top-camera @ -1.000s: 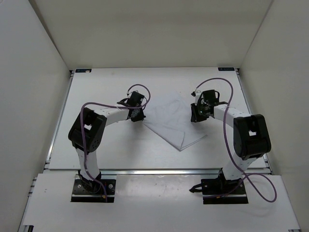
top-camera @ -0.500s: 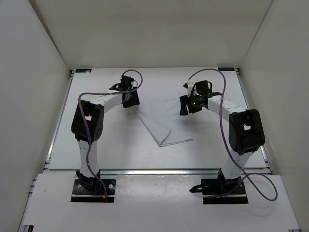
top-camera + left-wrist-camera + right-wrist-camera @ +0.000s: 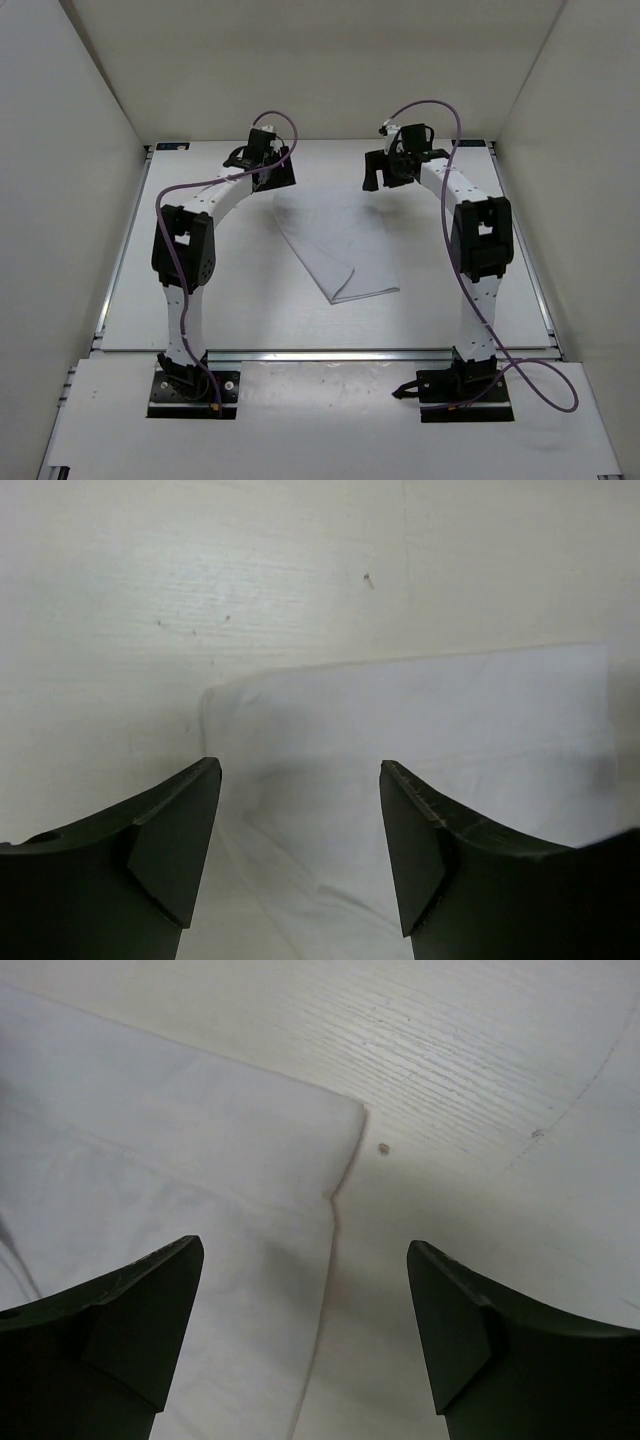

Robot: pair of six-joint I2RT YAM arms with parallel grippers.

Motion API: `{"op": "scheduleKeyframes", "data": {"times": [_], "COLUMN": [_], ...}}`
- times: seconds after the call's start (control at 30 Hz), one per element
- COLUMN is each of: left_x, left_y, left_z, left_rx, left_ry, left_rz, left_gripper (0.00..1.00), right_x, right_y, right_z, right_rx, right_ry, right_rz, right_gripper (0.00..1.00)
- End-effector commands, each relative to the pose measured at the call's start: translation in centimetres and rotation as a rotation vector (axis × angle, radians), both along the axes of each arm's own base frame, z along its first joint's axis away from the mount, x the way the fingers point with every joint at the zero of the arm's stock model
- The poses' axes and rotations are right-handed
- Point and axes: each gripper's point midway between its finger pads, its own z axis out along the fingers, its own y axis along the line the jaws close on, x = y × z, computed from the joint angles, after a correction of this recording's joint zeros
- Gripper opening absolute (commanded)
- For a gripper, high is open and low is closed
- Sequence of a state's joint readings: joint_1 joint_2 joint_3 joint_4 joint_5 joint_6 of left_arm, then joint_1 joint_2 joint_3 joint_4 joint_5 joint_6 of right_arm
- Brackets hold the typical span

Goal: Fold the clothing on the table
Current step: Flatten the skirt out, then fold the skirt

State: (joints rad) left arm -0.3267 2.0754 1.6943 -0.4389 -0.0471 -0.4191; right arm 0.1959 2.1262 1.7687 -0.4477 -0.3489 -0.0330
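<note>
Near edge of the tabletop: both arm bases (image 3: pixel 190 385) are bolted side by side behind the aluminium rail (image 3: pixel 330 353). Each arm reaches away toward the far half, with a purple cable (image 3: pixel 530 385) looped along it.

Centre of the table (image 3: pixel 200 300): the clothing (image 3: pixel 340 240) lies flat as a folded white piece, only slightly brighter than the surface.
- Its nearest part is a pointed corner aimed at the near edge; a second corner sits just right of it.
- A doubled layer shows along the near-left side.
- From there the piece widens toward the far edge.

Far edge of the clothing:
- Left gripper (image 3: pixel 278 180) sits at the far-left corner. Wrist view shows the fingers (image 3: pixel 170 850) well apart, with that corner lying on the tabletop between and beyond them. No fabric is pinched.
- Right gripper (image 3: pixel 373 176) sits at the far-right corner. Its jaws are likewise spread wide, with the corner flat beneath the gap and nothing held.
- A small dark speck (image 3: pixel 384 1148) lies on the tabletop just beside the far-right corner.
- I cannot tell whether either set of fingertips touches the fabric.

Beyond the grippers, bare tabletop runs to the white back wall (image 3: pixel 320 70).
</note>
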Motion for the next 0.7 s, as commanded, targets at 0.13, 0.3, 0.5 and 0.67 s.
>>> {"op": "scheduleKeyframes", "data": {"times": [0.13, 0.3, 0.5, 0.67], "left_x": [1.2, 0.9, 0.6, -0.4], "left_y": [-0.4, -0.2, 0.6, 1.3], "left_z": [-4.1, -5.7, -5.3, -5.0], "left_rx": [0.014, 0.015, 0.031, 0.048], "left_ry": [0.077, 0.103, 0.091, 0.08], "left_rz": [0.022, 0.026, 0.046, 0.06], "left_gripper": [0.68, 0.64, 0.64, 0.66], "right_x": [1.0, 2.4, 2.8, 2.2], "right_y": [1.0, 0.5, 0.8, 2.4], "right_z": [-3.8, -3.6, -4.5, -5.1], "right_rx": [-0.019, 0.005, 0.047, 0.032], "right_ry": [0.103, 0.082, 0.109, 0.117], "right_rz": [-0.015, -0.02, -0.021, 0.014], "right_gripper": [0.79, 0.77, 0.73, 0.7]}}
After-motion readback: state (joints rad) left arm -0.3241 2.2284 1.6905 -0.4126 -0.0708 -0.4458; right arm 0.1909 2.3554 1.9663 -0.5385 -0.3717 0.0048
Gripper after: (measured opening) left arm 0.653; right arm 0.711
